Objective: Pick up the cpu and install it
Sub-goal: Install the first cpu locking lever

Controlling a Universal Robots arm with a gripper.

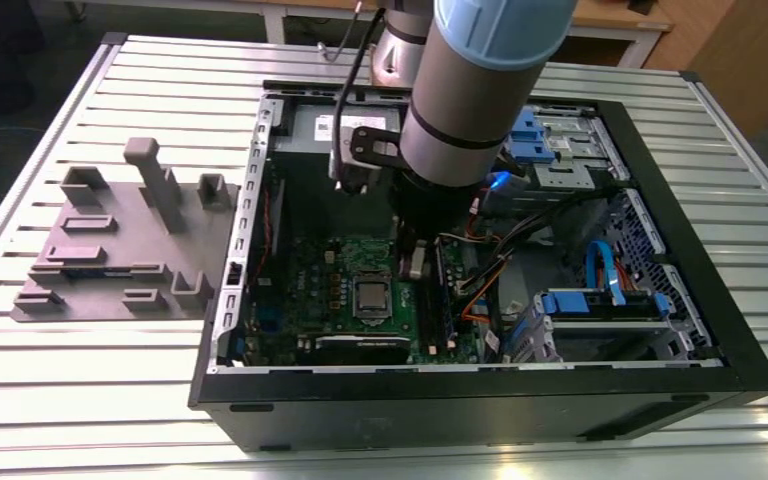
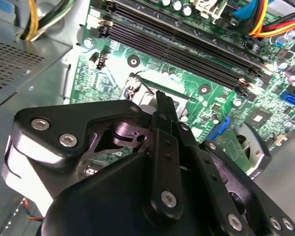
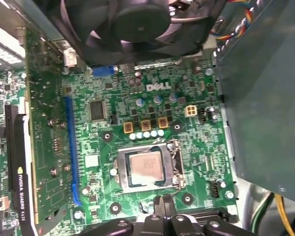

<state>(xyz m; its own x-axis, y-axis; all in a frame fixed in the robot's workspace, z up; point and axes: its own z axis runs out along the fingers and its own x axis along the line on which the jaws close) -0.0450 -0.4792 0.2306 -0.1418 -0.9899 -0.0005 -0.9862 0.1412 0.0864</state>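
Observation:
The cpu [image 1: 373, 296] is a small square chip with a pale silvery top. It lies flat in the metal socket frame [image 3: 122, 169] on the green motherboard [image 1: 317, 280] inside the open computer case. In the first wrist view the cpu [image 3: 146, 167] sits just beyond my gripper [image 3: 165, 198]. My gripper [image 1: 415, 266] hangs over the board next to the socket, a little to the exterior view's right of the chip, apart from it. Its black fingers [image 2: 161, 105] look closed together with nothing between them. The gripper body hides much of the socket in the second wrist view.
The case wall [image 1: 491, 400] rings the board. A black fan [image 3: 132, 24], a graphics card [image 3: 19, 167], memory slots [image 2: 177, 44] and loose cables [image 1: 491, 270] crowd the socket. Blue drive brackets [image 1: 598, 302] sit at the exterior view's right. Grey fixture blocks [image 1: 117, 240] stand on the slatted table [image 1: 91, 380].

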